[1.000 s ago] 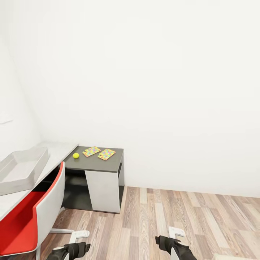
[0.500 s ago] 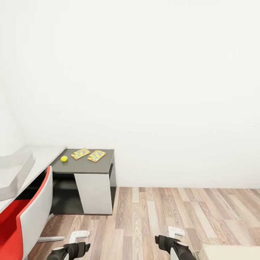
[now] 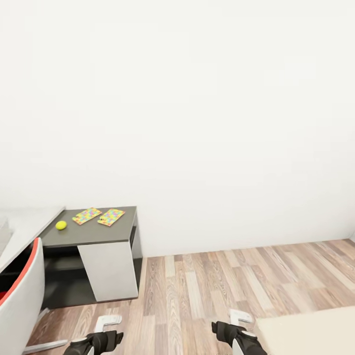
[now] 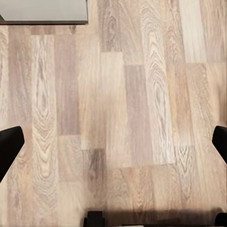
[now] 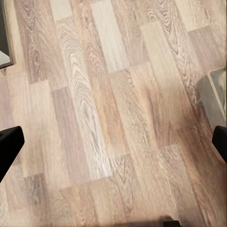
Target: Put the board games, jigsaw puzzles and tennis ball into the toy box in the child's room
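Observation:
The tennis ball (image 3: 61, 225) lies on the dark grey lower section of the table (image 3: 93, 235) at the left of the head view. Two jigsaw puzzles (image 3: 87, 215) (image 3: 111, 217) lie side by side just behind it, near the wall. Only a sliver of the toy box shows at the left edge, and the board games are out of view. A cream corner of the bed (image 3: 310, 330) shows at the bottom right. My left gripper (image 4: 113, 146) and right gripper (image 5: 113, 146) are both open over bare wood floor, with nothing between their fingers. Both arms hang low at the head view's bottom edge, well short of the table.
A red-and-white chair (image 3: 19, 291) stands at the table's pale grey top (image 3: 29, 224) at the far left. Wood floor (image 3: 222, 281) stretches between me and the white wall. A grey edge (image 5: 215, 94) shows in the right wrist view.
The head camera has swung to the right. The table and chair have slid towards the left edge, the toy box has almost left the picture, and more of the bed corner shows. The arms keep their pose.

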### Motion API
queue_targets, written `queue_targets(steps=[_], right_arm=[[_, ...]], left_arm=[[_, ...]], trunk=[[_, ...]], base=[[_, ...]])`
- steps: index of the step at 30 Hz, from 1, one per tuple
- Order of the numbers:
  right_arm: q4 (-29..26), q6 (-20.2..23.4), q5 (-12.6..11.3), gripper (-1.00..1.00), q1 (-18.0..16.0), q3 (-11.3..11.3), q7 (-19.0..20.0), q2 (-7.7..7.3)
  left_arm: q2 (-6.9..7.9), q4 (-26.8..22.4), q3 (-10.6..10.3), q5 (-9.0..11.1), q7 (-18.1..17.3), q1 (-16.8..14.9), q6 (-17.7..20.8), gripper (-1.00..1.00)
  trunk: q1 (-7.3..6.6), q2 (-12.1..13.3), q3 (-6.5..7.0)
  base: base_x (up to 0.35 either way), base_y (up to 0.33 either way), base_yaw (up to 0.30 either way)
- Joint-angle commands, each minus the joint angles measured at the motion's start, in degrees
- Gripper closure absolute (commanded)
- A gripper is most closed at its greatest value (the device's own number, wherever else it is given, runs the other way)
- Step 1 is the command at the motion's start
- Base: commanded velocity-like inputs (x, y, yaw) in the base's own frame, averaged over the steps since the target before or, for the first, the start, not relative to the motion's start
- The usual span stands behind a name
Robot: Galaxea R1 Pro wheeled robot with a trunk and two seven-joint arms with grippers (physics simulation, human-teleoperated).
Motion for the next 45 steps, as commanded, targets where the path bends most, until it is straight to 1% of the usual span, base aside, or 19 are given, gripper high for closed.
queue_targets(steps=[1,13,22,26,27,28,29,30,31,34,35,37,38,39,40,43,45], right_arm=[[-0.07,0.24,-0.39,-1.0,-0.02,-0.12,-0.17,0.05],[-0.06,0.17,-0.49,-1.0,-0.04,-0.12,-0.17,0.05],[-0.64,0.25,-0.4,-1.0,-0.06,-0.09,-0.06,0.02],[-3.72,1.95,-0.37,-1.0,-0.1,0.12,-0.08,0.09],[-5.89,4.35,-0.39,-1.0,-0.11,0.19,-0.08,0.13],[-8.81,8.38,-0.37,-1.0,-0.12,0.28,-0.07,0.26],[-10.64,10.82,-0.36,-1.0,-0.12,0.33,-0.07,0.41],[-14.9,15.97,-0.35,-1.0,-0.12,0.35,-0.06,0.88],[-17.27,18.5,-0.35,-1.0,-0.12,0.35,-0.07,1.17],[-24.79,24.93,-0.39,-1.0,-0.13,0.28,-0.08,1.96],[-29.01,27.77,-0.47,-1.0,-0.13,0.23,-0.08,2.27],[-31.96,29.72,-0.51,-1.0,-0.13,0.2,-0.08,2.48],[-33.89,31.02,-0.51,-1.0,-0.13,0.23,-0.08,2.64],[-33.89,31.02,-0.51,-1.0,-0.13,0.23,-0.08,2.64],[-35.18,31.95,-0.42,-1.0,-0.13,0.31,-0.12,2.75],[-36.85,33.87,-0.36,-1.0,-0.13,0.39,-0.15,2.87],[-37.45,35.08,-0.35,-1.0,-0.13,0.4,-0.16,2.9]], left_arm=[[-0.03,-0.12,0.32,0.06,-0.36,0.03,0.38,-1.0],[0.06,-0.19,0.38,-0.04,-0.36,0.09,0.34,-1.0],[0.15,-0.21,0.45,-0.01,-0.46,0.1,0.32,-1.0],[0.18,-0.56,0.54,0.05,-1.16,0.08,0.63,-1.0],[0.2,-0.88,0.59,0.07,-2.09,0.01,1.01,-1.0],[0.2,-1.88,0.63,0.07,-3.53,-0.09,2.3,-1.0],[0.19,-2.86,0.64,0.06,-4.42,-0.14,3.56,-1.0],[0.18,-5.86,0.63,0.05,-6.41,-0.24,7.58,-1.0],[0.19,-7.85,0.6,0.03,-7.45,-0.28,10.21,-1.0],[0.23,-15.63,0.65,-0.03,-10.76,-0.35,19.58,-1.0],[0.45,-21.14,0.79,-0.07,-12.95,-0.33,25.06,-1.0],[0.87,-25.98,0.98,-0.08,-15.06,-0.3,28.87,-1.0],[1.24,-29.76,1.12,-0.07,-17.02,-0.19,31.37,-1.0],[1.24,-29.76,1.12,-0.07,-17.02,-0.19,31.37,-1.0],[1.48,-32.44,1.13,-0.15,-18.71,-0.05,33.02,-1.0],[1.75,-35.23,1.15,-0.37,-20.56,0.13,34.82,-1.0],[1.89,-35.94,1.31,-0.45,-21.04,0.18,35.27,-1.0]], trunk=[[0.02,-0.05,-0.03],[0.02,-0.05,-0.03],[0.02,-0.05,-0.03],[0.02,-0.05,-0.03],[0.02,-0.05,-0.03],[0.02,-0.05,-0.03],[0.02,-0.05,-0.03],[0.02,-0.05,-0.03],[0.02,-0.05,-0.03],[0.02,-0.05,-0.03],[0.02,-0.05,-0.03],[0.02,-0.05,-0.03],[0.02,-0.05,-0.03],[0.02,-0.05,-0.03],[0.02,-0.05,-0.03],[0.02,-0.05,-0.03],[0.02,-0.05,-0.03]], base=[[0.0,0.0,-0.281],[-0.011,0.0,-0.281],[-0.198,0.0,-0.281],[-0.086,0.0,-0.281],[-0.033,0.0,-0.281],[-0.021,0.0,-0.281],[-0.017,0.0,-0.281],[-0.011,0.0,-0.281],[-0.009,0.0,-0.281],[-0.006,0.0,-0.281],[-0.003,0.0,-0.281],[-0.002,0.0,-0.281],[-0.001,0.0,-0.281],[-0.001,0.0,-0.281],[-0.001,0.0,-0.281],[0.0,0.0,-0.281],[0.0,0.0,-0.281]])
